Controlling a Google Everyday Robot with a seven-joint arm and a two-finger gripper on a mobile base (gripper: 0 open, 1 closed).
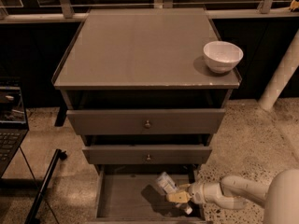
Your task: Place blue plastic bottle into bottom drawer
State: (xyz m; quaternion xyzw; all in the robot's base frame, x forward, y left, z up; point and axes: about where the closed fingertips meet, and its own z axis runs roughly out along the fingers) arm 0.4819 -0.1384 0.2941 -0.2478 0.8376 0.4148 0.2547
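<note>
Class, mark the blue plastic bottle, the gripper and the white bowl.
blue plastic bottle point(164, 183): camera view, label.
gripper point(174, 197): camera view, tan tip, inside bottom drawer point(124, 197).
white bowl point(223, 65): camera view, outer wall.

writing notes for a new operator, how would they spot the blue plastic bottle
On the grey-brown cabinet, look to the open bottom drawer. The blue plastic bottle is toward its right side, beside the gripper that enters from the right. It is small, pale and labelled, unlike the round white bowl on top.

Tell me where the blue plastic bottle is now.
In the camera view, the blue plastic bottle is low, right of centre, over the open bottom drawer, beside the gripper, below the middle drawer.
</note>
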